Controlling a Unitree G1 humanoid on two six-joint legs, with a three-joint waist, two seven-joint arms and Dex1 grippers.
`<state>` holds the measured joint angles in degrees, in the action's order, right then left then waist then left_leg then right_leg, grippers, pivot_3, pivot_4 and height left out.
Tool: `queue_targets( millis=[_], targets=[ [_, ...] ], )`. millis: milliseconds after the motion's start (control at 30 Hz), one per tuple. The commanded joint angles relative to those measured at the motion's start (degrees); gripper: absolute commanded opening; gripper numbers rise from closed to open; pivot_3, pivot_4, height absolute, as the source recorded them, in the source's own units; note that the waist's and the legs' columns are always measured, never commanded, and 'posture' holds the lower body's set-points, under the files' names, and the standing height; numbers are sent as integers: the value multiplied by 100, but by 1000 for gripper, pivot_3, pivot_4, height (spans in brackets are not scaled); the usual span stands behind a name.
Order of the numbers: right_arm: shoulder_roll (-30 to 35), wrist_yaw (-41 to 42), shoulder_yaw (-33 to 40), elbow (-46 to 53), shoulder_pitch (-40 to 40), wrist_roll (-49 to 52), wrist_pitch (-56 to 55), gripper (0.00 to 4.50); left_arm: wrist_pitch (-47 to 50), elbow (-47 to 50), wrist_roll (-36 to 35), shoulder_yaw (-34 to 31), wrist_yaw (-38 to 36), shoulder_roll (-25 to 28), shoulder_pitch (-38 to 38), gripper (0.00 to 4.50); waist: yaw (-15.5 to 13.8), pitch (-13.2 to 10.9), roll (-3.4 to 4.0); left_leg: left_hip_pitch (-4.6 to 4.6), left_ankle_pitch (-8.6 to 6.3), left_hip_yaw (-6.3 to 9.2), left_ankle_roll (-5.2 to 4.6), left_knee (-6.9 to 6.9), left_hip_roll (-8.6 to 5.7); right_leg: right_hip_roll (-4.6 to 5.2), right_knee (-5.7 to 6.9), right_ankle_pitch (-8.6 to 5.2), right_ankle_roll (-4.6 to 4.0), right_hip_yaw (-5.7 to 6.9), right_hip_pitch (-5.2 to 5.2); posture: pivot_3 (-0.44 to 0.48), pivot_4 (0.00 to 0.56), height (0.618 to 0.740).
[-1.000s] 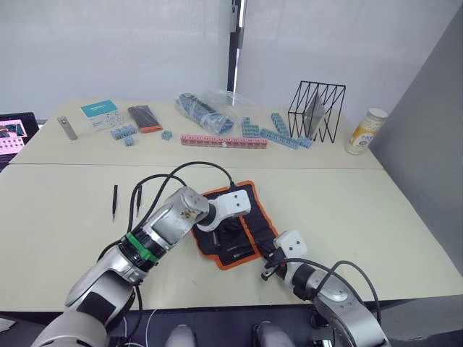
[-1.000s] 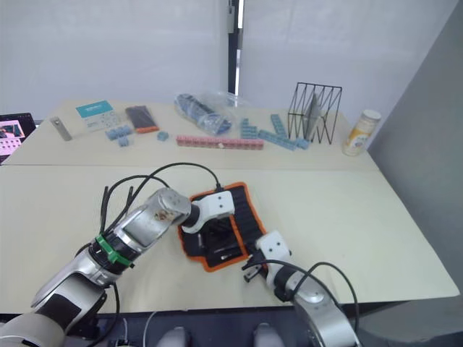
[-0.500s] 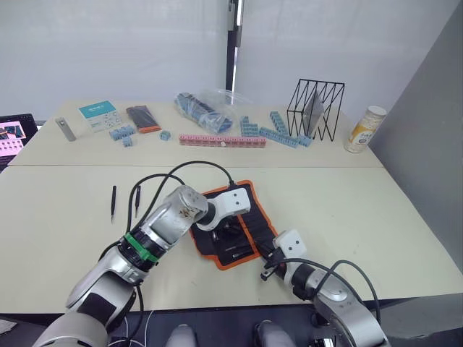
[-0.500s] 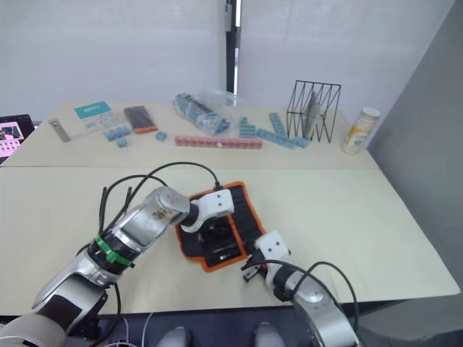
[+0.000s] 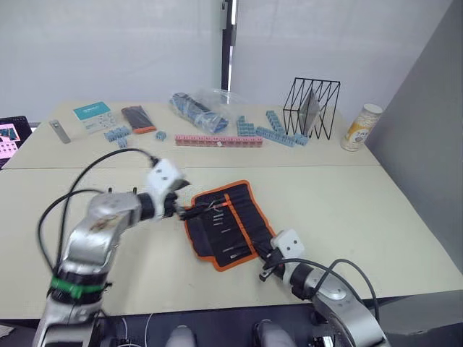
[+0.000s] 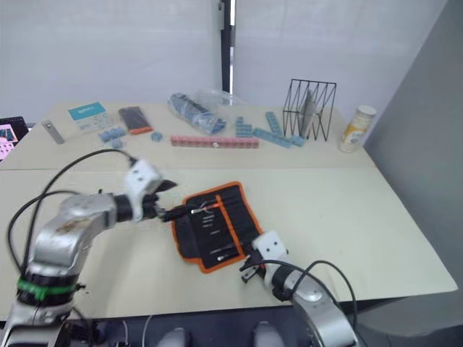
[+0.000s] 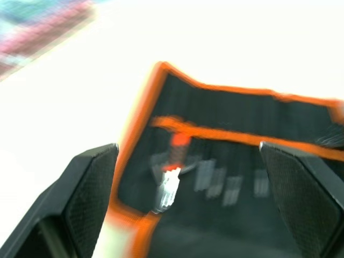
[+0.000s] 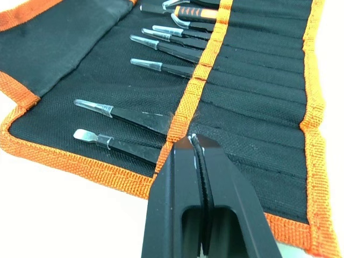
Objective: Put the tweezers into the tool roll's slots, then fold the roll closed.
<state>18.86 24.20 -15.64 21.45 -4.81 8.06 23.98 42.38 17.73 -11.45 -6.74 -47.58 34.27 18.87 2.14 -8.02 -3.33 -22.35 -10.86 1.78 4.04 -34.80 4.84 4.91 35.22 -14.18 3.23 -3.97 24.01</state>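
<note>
The roll point(image 5: 228, 224) lies open on the near table point(image 5: 340, 202), orange piping all round, an orange band running along its middle. Tweezers point(image 8: 137, 115) sit tucked into the slots point(image 8: 252, 102), tips poking out past the band in a row. The left gripper point(image 5: 189, 211) hovers at the roll's far left corner, fingers point(image 7: 88, 188) spread wide, nothing between them. The right gripper point(image 8: 192, 141) is down at the roll's near right edge, fingers pressed together with no gap, tips resting right at the orange band; whether they pinch any fabric I cannot tell. On the far table: a grey bar point(image 5: 59, 130), blue and pink blocks point(image 5: 221, 140), a wire rack point(image 5: 312, 108), a bottle point(image 5: 360, 127).
</note>
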Motion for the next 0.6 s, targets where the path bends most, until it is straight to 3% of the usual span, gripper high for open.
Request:
queue_targets(
  millis=[33,233,400,600],
  targets=[
    [228,37,-83,-715,-306,-156,638,0,289,796,-448,-1171,502,-252,-929,4475,-5,-6,5,0,-2,0,-1,1,0,0,-1,0,0,0,-1,0,150,717],
    [279,139,-123,-730,-314,-153,616,0,192,1686,-624,-2454,1382,-1070,-2866,4475,-75,-5,-23,8,-29,2,38,-12,-2,7,-22,-1,-1,1,3,0,150,717],
    [326,195,-159,-726,-347,-145,588,0,-103,2319,-563,-2917,1999,-1737,-4075,4475,-123,0,-36,13,-43,-1,61,-24,-3,14,-25,-2,-3,2,4,0,150,717],
    [340,235,-192,-752,-319,-142,574,0,-262,2607,-851,-3304,2428,-2270,-4760,4475,-118,2,-40,12,-49,-4,70,-35,-4,23,-39,-4,-3,4,4,0,150,717]
  ],
)
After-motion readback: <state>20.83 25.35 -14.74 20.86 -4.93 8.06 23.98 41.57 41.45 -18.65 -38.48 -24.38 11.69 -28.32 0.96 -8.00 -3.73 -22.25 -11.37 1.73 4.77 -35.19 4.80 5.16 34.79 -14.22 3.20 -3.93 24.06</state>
